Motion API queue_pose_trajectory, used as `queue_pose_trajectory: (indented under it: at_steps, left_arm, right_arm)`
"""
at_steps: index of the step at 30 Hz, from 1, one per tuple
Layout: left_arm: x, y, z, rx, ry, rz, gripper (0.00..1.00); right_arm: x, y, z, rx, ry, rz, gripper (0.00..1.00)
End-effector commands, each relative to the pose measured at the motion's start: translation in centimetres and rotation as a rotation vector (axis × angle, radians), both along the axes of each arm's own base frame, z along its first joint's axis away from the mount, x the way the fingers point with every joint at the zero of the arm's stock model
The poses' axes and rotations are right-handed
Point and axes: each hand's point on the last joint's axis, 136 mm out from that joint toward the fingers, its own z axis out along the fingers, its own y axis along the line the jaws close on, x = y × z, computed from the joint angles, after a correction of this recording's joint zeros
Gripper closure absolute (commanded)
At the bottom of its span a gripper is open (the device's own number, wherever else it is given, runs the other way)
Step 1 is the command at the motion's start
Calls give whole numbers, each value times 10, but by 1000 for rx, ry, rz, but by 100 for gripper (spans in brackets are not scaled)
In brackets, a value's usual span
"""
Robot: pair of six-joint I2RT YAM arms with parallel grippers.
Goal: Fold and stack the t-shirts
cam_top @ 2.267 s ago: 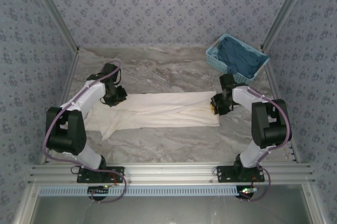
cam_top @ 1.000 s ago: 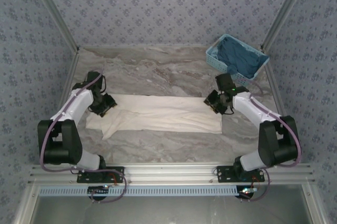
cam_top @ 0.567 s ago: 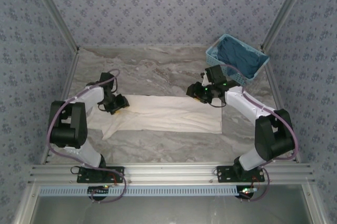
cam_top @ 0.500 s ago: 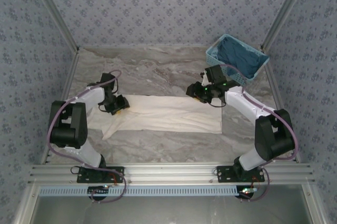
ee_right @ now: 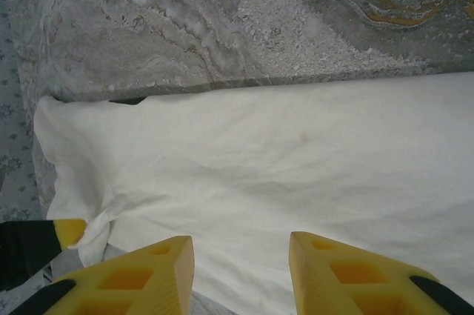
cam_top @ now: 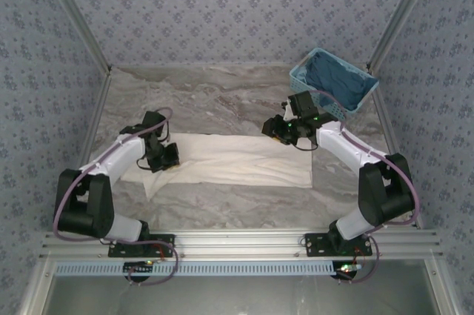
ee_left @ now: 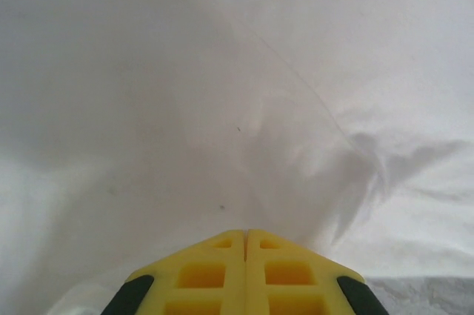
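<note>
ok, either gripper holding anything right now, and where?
Left gripper is shut on the t-shirt, pinching fabric near its left end. Right gripper is open over it, holding nothing.

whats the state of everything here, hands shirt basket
t-shirt: lying flat on the table in a long strip, wrinkled
left hand: shut, pinching the t-shirt's left end
right hand: open, above the t-shirt's far edge
basket: upright, blue cloth inside

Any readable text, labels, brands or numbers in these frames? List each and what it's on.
None readable.
The t-shirt is plain, with no print or visible tag.
The blue basket shows no label.
The wallpaper carries a small flower pattern, no lettering.
</note>
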Motion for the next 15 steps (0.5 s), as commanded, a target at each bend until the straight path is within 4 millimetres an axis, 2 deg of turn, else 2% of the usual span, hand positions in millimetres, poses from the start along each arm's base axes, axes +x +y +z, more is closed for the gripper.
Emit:
queue_pose_trajectory:
  at_steps: [1, 5, 11, 13, 15]
  left_arm:
    - [-30, -4, -3, -20, 90, 17, 99]
    - [-44, -10, -5, -36, 115, 24, 99]
    - [-58, -29, -14, -89, 156, 15, 87]
    - [-61, -40, -16, -137, 166, 3, 79]
    - [-64, -49, -16, -175, 170, -10, 66]
  right_arm:
    - [-2, -1, -2, 0, 19, 1, 60]
    - [-5, -1, -3, 2, 21, 7, 60]
    - [-10, -2, -9, 0, 37, 6, 61]
    - [-11, -3, -10, -1, 39, 5, 61]
    - [-13, -4, -12, -1, 42, 4, 61]
